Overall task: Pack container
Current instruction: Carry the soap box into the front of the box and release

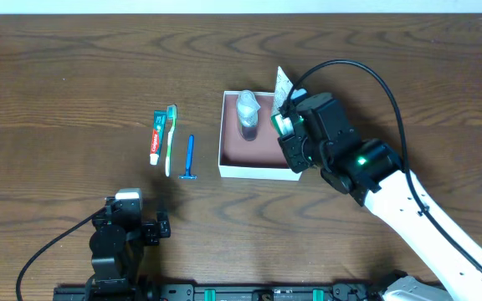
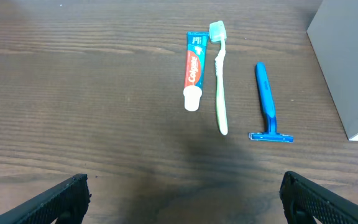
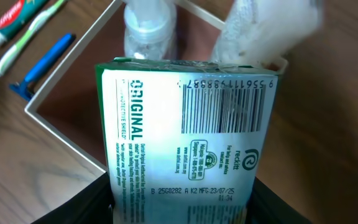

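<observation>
First, left gripper (image 2: 194, 202): fingers wide apart, holding nothing, low by the near table edge, well apart from the container.
Right gripper (image 1: 294, 134): pinched tight on the green-and-white packet (image 3: 185, 124), hanging over the container's right wall.
Which way: the container (image 1: 262, 149) lies just below and to the left of the packet. The right arm is much nearer, so this looks like its job.
Long side: the container is square, so it has none. I think the packet only needs to go left and down into the container.
Container looks: shallow, open on top, white walls, pink-brown inside, in the middle of the table.
Beside it: toothpaste (image 2: 193, 68), toothbrush (image 2: 219, 81) and blue razor (image 2: 266, 99) lie in a row to its left, apart from it.
Inside, far part: a small clear bottle (image 1: 247, 113) sits there, and a crinkly white bag (image 1: 283, 84) is at the far right corner.
</observation>
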### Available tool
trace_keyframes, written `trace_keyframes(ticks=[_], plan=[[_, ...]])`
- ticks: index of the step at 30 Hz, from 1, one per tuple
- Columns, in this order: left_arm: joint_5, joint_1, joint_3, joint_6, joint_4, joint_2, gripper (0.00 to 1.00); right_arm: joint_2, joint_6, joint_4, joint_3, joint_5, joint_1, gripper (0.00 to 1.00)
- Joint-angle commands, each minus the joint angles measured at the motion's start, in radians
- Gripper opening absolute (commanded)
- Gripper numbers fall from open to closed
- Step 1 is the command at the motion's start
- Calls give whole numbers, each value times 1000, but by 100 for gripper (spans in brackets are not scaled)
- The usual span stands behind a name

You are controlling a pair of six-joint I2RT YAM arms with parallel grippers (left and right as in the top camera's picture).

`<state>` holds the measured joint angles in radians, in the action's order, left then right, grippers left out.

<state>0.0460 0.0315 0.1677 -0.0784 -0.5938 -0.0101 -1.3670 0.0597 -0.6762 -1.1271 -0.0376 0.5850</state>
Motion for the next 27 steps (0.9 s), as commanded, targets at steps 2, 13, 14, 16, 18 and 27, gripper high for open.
trace_keyframes(ticks=[2,13,14,16,18,27], plan=[[-1,-3,-4,8,4,6,98,-48,-152,13,-26,87,5,35],[-1,-3,-4,8,4,6,98,-222,-458,93,-26,80,2,63],[-1,-3,-4,8,4,6,98,-237,-497,108,-26,80,2,70],[-1,-3,-4,8,4,6,98,-262,-560,128,-26,80,2,60],[-1,-3,-4,8,4,6,98,-276,-601,134,-26,80,3,56],[-1,-3,-4,8,4,6,98,-207,-430,134,-31,79,-1,54]])
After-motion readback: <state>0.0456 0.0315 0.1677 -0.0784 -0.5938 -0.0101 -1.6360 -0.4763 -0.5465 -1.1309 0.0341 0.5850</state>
